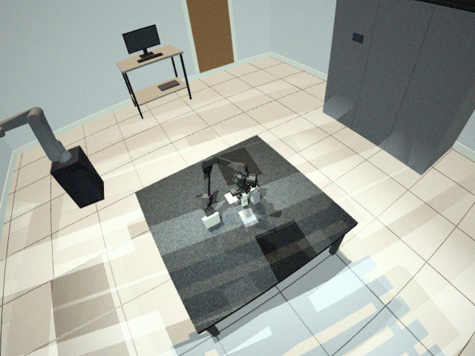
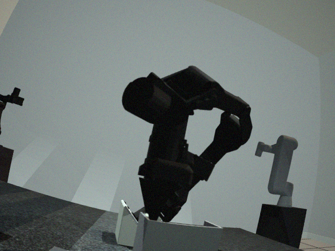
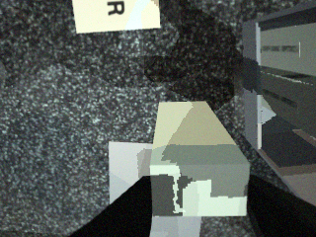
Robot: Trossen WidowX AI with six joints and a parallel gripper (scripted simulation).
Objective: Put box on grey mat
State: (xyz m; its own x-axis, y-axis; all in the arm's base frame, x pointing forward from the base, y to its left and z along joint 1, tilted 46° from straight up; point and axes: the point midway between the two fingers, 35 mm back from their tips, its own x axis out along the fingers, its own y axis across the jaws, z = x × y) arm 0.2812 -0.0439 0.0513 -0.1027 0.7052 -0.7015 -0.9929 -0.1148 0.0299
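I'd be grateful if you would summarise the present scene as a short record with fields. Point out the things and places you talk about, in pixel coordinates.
tool (image 1: 242, 193) (image 2: 160, 216) (image 3: 197, 184): shut on a pale box (image 1: 244, 199) (image 3: 197, 155)
held box position: outside the bin (image 1: 254, 196) (image 2: 178, 235) (image 3: 251, 104), beside it
held box code: none readable
printed piece (image 1: 231, 198) (image 3: 94, 17): flat, letter side up, "R" visible, cut off by the wrist view's edge
grey mat (image 1: 249, 219) (image 3: 119, 158): partly hidden behind the held box in the wrist view
separate pale box (image 1: 211, 220): on the tabletop, away from the bin

Black arm (image 1: 226, 159) (image 2: 205, 81) folded at the elbow, wrist angled down, fingers parted, gripping
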